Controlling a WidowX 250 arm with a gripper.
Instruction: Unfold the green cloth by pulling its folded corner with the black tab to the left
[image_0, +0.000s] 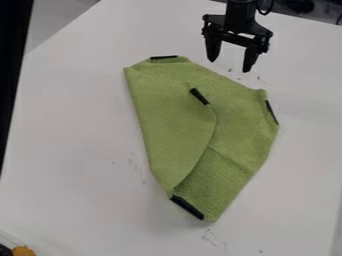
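Hangs with black gripper (230, 65) spread wide, far right, just beyond green cloth (244, 127); could ruck folded flap (172, 125) by dragging too low.

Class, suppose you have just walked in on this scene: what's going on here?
A robot arm has its open pincer near the upper right edge of a green cloth, with nothing between the fingers. The cloth lies partly folded on a white table, a large flap turned over the rest. Four black strips show on it: three along its outline and one at the flap's edge. Nobody is handling the cloth at this moment.
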